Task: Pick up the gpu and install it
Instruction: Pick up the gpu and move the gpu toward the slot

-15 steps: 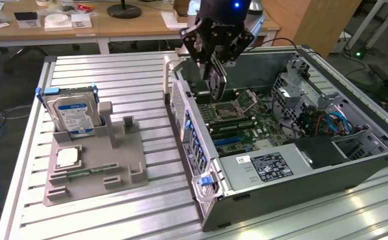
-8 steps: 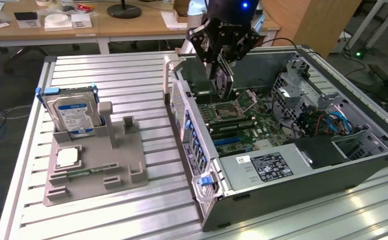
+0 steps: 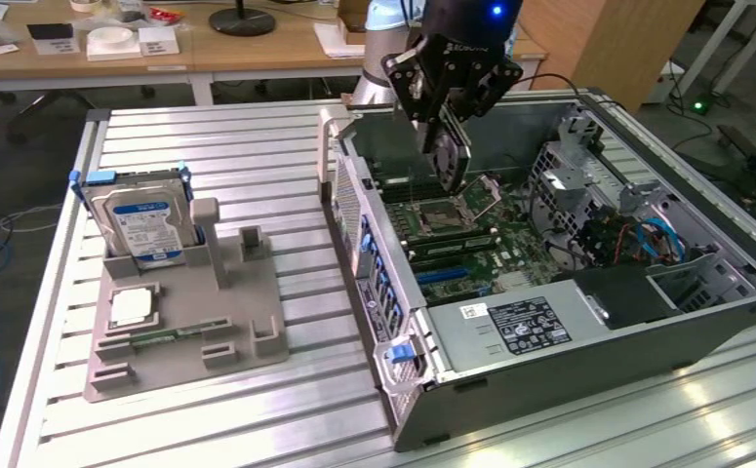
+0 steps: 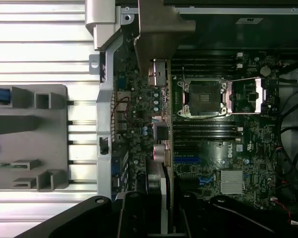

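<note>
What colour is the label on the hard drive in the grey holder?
The label is blue and white, clearest in the exterior view.

The table [image 3: 221,136] is ribbed bare aluminium with a bright sheen. The holder [image 3: 228,302] looks like matt grey plastic. The hard drive [image 3: 143,219] shows shiny silver metal under a blue label. The gpu [image 3: 451,161] is dark and dull, the computer case [image 3: 690,317] matt grey sheet metal, the desk [image 3: 260,49] smooth wood.

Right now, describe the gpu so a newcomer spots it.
Find the open computer case on the exterior view's right. Above its motherboard the gripper holds the gpu. It is the thin dark card on edge in the air, unlike the blue-labelled hard drive in the grey holder.
</note>
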You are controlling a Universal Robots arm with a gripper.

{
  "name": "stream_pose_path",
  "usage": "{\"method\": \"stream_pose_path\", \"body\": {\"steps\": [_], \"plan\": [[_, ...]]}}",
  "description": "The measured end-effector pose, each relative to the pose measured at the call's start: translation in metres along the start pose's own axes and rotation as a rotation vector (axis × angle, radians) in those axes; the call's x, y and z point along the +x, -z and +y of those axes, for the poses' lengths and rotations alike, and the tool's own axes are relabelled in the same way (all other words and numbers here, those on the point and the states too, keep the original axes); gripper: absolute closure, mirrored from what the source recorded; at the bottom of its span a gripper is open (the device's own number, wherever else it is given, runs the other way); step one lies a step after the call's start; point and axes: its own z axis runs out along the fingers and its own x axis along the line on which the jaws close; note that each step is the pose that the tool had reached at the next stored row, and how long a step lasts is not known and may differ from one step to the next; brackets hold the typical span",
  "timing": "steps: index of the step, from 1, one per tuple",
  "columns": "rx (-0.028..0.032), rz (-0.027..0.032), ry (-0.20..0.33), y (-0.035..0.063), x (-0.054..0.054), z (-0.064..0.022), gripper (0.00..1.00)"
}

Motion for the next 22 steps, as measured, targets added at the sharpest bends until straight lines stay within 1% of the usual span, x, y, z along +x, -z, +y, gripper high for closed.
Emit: {"method": "stream_pose_path", "body": {"steps": [22], "plan": [[0.0000,0.0000,0.000,0.0000,-0.041,0.0009,0.72]]}}
